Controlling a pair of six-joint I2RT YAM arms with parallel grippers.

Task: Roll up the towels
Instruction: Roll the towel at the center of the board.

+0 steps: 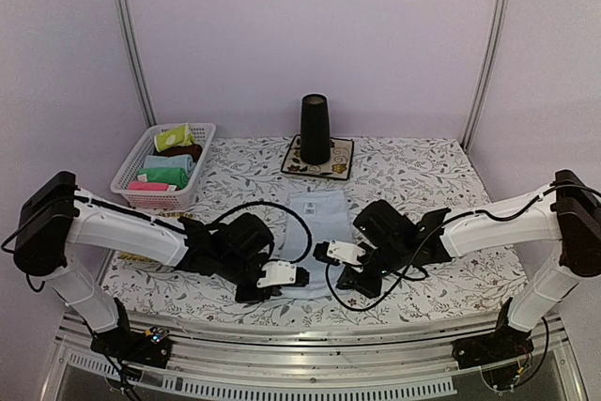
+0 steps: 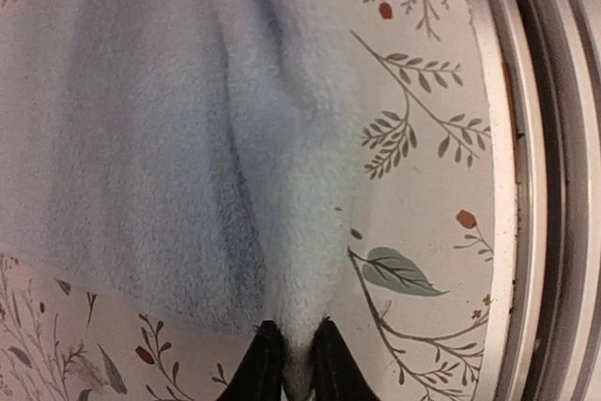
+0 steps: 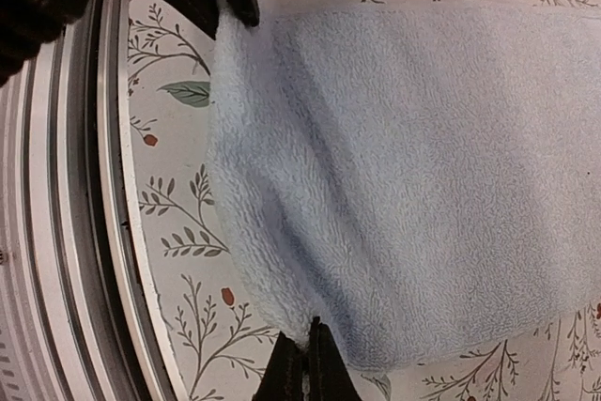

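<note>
Lilac walls enclose a desk [image 1: 423, 176] covered with a leaf-print cloth. The blue towel [image 1: 313, 223] lies flat at the near middle of the desk. The left tool [image 2: 299, 363] is clenched on a raised fold at one near corner of it. The right tool [image 3: 305, 363] is clenched on the other near corner. The yellow-green towel [image 1: 176, 137] sits in a white basket [image 1: 131, 178] at the far left.
</note>
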